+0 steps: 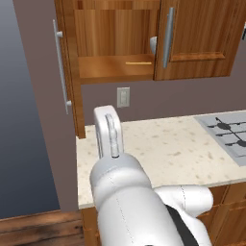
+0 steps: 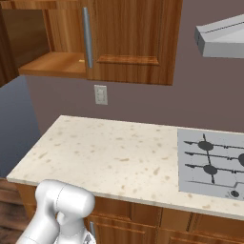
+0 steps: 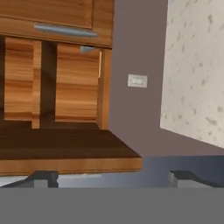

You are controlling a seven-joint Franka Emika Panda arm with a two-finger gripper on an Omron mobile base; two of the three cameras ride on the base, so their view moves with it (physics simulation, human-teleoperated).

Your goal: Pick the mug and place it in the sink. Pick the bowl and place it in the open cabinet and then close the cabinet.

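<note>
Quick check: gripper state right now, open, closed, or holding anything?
Gripper: open, fingertips spread wide apart, nothing between them.

So the cabinet (image 1: 115, 43) sits at the top of the left base view, its left door (image 1: 67, 62) swung open, right door (image 1: 197, 38) shut. Something pale (image 1: 153, 44) peeks out inside by the shut door's edge. Wall outlet (image 1: 123, 97) below it, counter (image 1: 168, 149) under that, stovetop (image 1: 228, 132) at right edge.
</note>
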